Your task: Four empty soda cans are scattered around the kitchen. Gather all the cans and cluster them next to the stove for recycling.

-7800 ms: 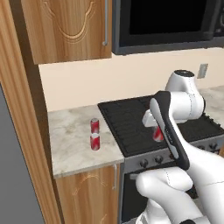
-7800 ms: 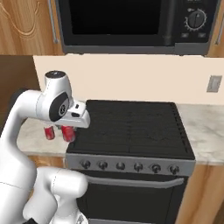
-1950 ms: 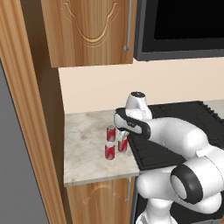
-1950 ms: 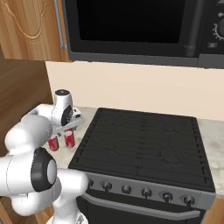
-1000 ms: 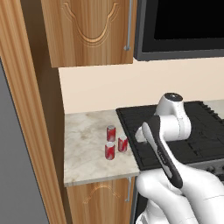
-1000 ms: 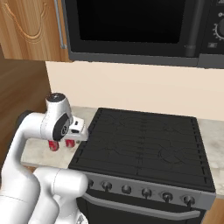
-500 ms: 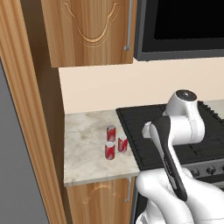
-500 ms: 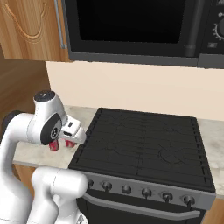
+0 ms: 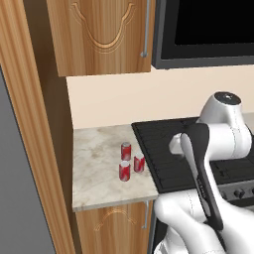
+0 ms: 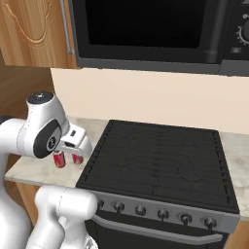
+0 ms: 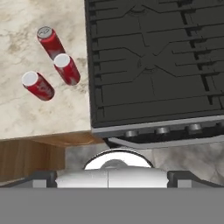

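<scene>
Three red soda cans with silver tops stand clustered on the marble counter [image 9: 96, 173] just left of the stove [image 9: 161, 154]: one at the back [image 9: 126, 151], one nearest the stove [image 9: 139, 162], one at the front [image 9: 124, 171]. From above, the cans [image 11: 51, 41] [image 11: 67, 68] [image 11: 38, 85] sit beside the black cooktop [image 11: 153, 65]. Two of the cans [image 10: 59, 159] [image 10: 77, 158] peek out below my hand. My gripper [image 10: 81, 147] hangs well above the stove's front left corner, apart from the cans. It is open, and nothing lies between its fingertips [image 11: 43, 177].
A tall wooden cabinet wall [image 9: 30, 149] bounds the counter on the left. Upper cabinets [image 9: 99, 34] and a black microwave [image 10: 146, 29] hang overhead. The stove's knobs [image 10: 141, 210] line its front. My own arm [image 9: 203, 168] crosses in front of the cooktop.
My hand has drawn back and up from the cans toward the stove's front, and the arm has swung right. The three cans have stayed where they stood.
</scene>
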You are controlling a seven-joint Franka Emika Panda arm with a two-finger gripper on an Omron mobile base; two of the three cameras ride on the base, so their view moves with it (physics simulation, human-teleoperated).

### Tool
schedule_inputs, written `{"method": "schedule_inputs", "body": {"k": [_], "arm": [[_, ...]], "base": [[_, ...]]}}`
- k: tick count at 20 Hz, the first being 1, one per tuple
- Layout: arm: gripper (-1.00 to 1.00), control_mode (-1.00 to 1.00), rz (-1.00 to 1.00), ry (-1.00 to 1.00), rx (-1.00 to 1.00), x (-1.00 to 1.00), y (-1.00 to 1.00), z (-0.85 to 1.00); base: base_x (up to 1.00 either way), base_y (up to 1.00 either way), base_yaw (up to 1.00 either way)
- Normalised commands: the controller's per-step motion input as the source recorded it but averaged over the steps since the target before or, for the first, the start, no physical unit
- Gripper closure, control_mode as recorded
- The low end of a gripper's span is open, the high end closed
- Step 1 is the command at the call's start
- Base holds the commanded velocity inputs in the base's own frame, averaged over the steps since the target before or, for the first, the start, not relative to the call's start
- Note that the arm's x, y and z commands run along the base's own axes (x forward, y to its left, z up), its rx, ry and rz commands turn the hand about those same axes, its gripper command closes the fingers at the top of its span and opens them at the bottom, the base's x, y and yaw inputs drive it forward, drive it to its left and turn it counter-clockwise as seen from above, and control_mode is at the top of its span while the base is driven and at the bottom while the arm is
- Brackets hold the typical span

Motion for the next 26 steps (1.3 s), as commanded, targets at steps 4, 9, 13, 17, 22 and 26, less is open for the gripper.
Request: {"method": "schedule_inputs", "body": {"k": [4, 9, 13, 17, 22, 26], "arm": [[-1.0, -1.0, 0.13, 0.0, 0.0, -0.54, -0.01, 0.01], [-1.0, -1.0, 0.07, 0.0, 0.0, -0.36, 0.01, 0.0], [-1.0, 1.0, 0.0, 0.0, 0.0, -0.12, 0.02, 0.0], [-1.0, 1.0, 0.0, 0.0, 0.0, 0.0, 0.0, 0.0], [-1.0, 1.0, 0.0, 0.0, 0.0, 0.0, 0.0, 0.0], [-1.0, 1.0, 0.0, 0.0, 0.0, 0.0, 0.0, 0.0]], "base": [[0.0, 0.0, 0.0], [0.0, 0.0, 0.0], [-0.15, 0.01, 0.0], [-0.77, 0.01, 0.0], [-1.0, 0.0, 0.1], [-0.93, 0.03, 0.3]]}}
